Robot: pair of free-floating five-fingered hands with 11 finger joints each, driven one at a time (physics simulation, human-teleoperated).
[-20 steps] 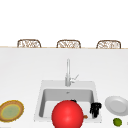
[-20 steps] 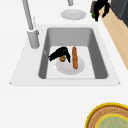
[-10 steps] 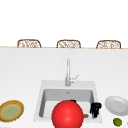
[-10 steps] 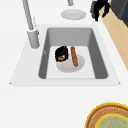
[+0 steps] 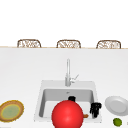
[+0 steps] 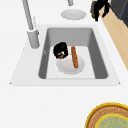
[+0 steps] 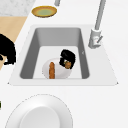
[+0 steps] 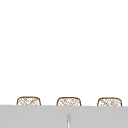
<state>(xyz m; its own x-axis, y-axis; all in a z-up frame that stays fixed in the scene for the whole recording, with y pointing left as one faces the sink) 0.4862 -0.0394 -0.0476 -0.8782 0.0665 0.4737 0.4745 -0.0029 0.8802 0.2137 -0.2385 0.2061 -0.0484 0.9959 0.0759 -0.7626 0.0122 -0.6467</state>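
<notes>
My left hand point(image 5: 71, 98) is down in the sink basin point(image 5: 50, 96). In the side views this left hand point(image 6: 60, 50) point(image 7: 67, 58) sits curled over the edge of a white plate point(image 6: 68, 68) on the sink floor, with a small brown piece point(image 7: 67, 64) inside its fingers. A long orange-brown sausage point(image 6: 74, 57) point(image 7: 51, 70) lies on that plate beside the hand, apart from it. My right hand point(image 5: 95, 109) hangs at the sink's front right corner, fingers relaxed and pointing down, holding nothing; this right hand point(image 6: 100, 7) point(image 7: 7, 51) floats above the counter edge.
A tall faucet point(image 5: 67, 72) stands behind the basin. A large red ball point(image 5: 67, 114) fills the foreground before the sink. A white plate point(image 5: 116, 105) and a lime point(image 5: 117, 121) lie on the right counter, a yellow-green plate point(image 5: 11, 110) on the left.
The left hand in the sink has drawn back a little toward the faucet side and bunched its fingers tighter over the plate. The right hand has stayed put, but the sausage has shifted slightly.
</notes>
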